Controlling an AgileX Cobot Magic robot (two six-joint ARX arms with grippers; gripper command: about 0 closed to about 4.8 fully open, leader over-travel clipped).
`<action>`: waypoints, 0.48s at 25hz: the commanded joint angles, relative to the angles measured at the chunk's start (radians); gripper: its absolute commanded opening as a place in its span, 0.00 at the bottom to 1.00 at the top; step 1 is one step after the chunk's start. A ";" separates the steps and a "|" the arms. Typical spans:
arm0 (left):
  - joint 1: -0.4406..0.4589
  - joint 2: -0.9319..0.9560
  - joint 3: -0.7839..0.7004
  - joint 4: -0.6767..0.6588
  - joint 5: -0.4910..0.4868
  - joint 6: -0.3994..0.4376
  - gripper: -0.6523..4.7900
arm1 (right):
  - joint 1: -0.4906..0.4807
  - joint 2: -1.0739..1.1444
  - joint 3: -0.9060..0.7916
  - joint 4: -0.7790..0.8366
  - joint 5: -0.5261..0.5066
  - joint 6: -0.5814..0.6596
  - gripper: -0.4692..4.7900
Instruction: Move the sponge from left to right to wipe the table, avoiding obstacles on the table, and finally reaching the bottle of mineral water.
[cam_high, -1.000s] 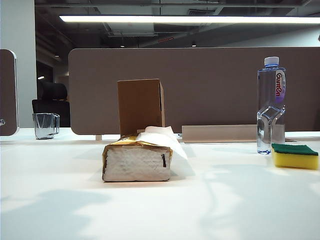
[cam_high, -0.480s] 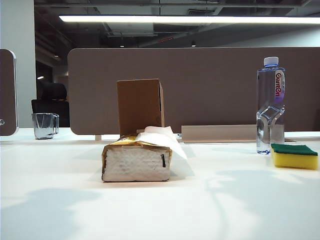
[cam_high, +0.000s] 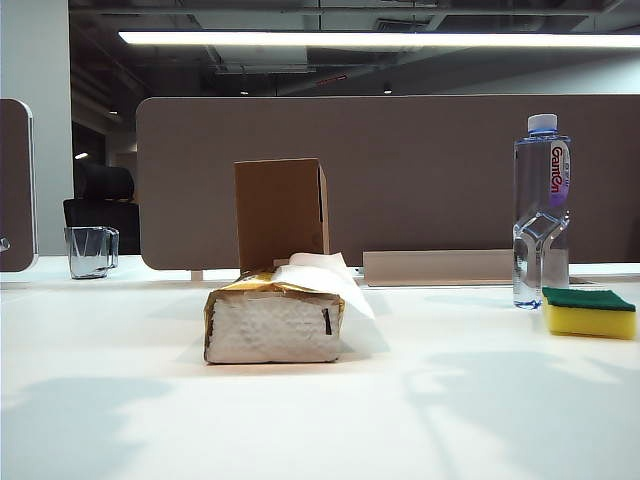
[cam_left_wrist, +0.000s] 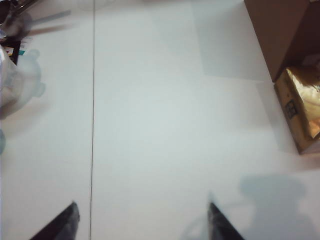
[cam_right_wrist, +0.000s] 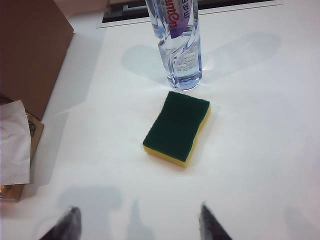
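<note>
Resting beside bottle (cam_right_wrist: 175, 45), sponge (cam_right_wrist: 176, 126) (green up), L gripper (cam_left_wrist: 141, 220), R gripper (cam_right_wrist: 137, 222) fingers apart, empty.

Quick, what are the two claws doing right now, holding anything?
Left gripper: open, empty, over bare table.
Right gripper: open, empty, above the sponge by the bottle.

Dark, tapered fingertips (cam_left_wrist: 67, 222) on each gripper

The bottle (cam_high: 541, 210) carries the brand "Ganten" on its label. It stands beyond the right claw (cam_right_wrist: 137, 220). Nothing else is readable.
</note>
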 joint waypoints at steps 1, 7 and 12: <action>0.014 -0.024 0.004 0.020 -0.005 -0.027 0.73 | 0.000 -0.038 0.000 -0.021 -0.006 -0.002 0.67; 0.074 -0.097 0.003 0.026 -0.008 -0.047 0.68 | 0.000 -0.143 -0.036 -0.016 -0.006 0.006 0.55; 0.085 -0.152 -0.042 0.046 -0.004 -0.055 0.65 | 0.001 -0.279 -0.105 -0.019 -0.007 0.008 0.52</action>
